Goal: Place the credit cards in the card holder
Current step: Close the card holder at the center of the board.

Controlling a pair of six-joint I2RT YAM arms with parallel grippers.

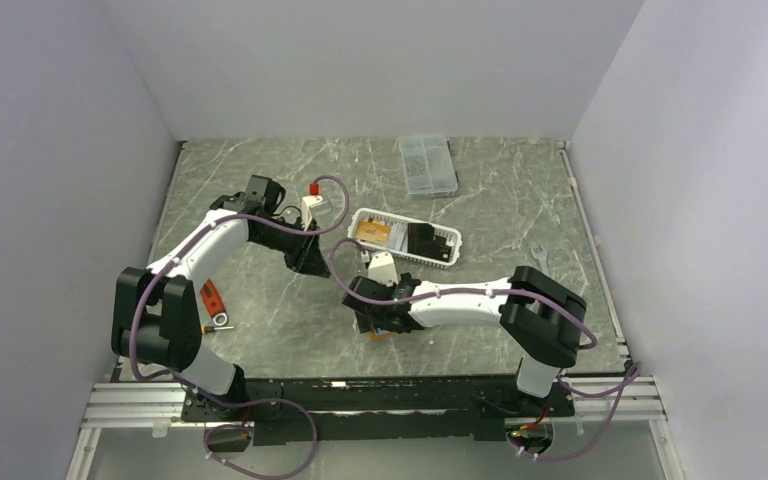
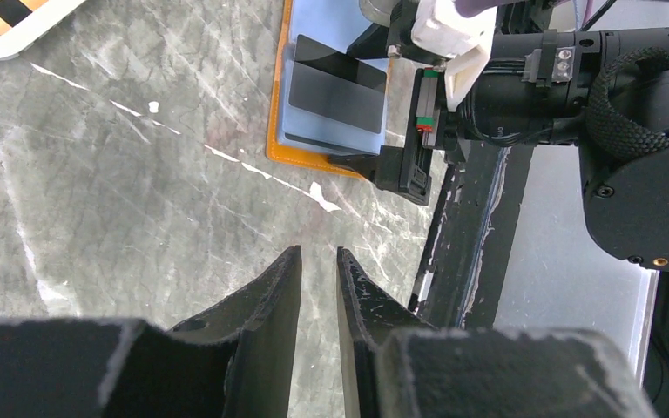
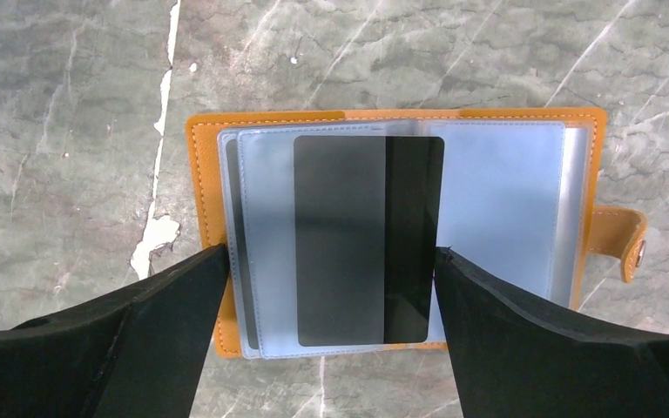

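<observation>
- Top view: the right gripper (image 1: 380, 325) hangs low over the card holder (image 1: 392, 335), which sits on the marble table (image 1: 260, 330) in front of the white basket (image 1: 447, 250). The arm hides most of it, just an orange edge peeking out. In the basket are an orange-gold card (image 1: 375, 232) and a dark card (image 1: 422, 240). The left gripper (image 1: 310, 262) is parked left of the basket. Can't read either gripper's fingers from up here.
- Left wrist view: the left gripper (image 2: 318, 261) has its fingers almost pressed together, just a sliver of gap and nothing between them. Further out the card holder (image 2: 277, 131) lies open and flat with a black card (image 2: 340, 83) on its blue inside, and the right gripper (image 2: 414, 161) sits right at its edge.
- Right wrist view: the right gripper (image 3: 329, 254) is spread wide, one finger on either side of the black card (image 3: 366, 239). The card lies on the open card holder (image 3: 205, 174), and its left part looks hazy, like it's under a clear sleeve. The right fingertip (image 3: 453, 266) is right at the card's edge, can't tell if it's touching.
</observation>
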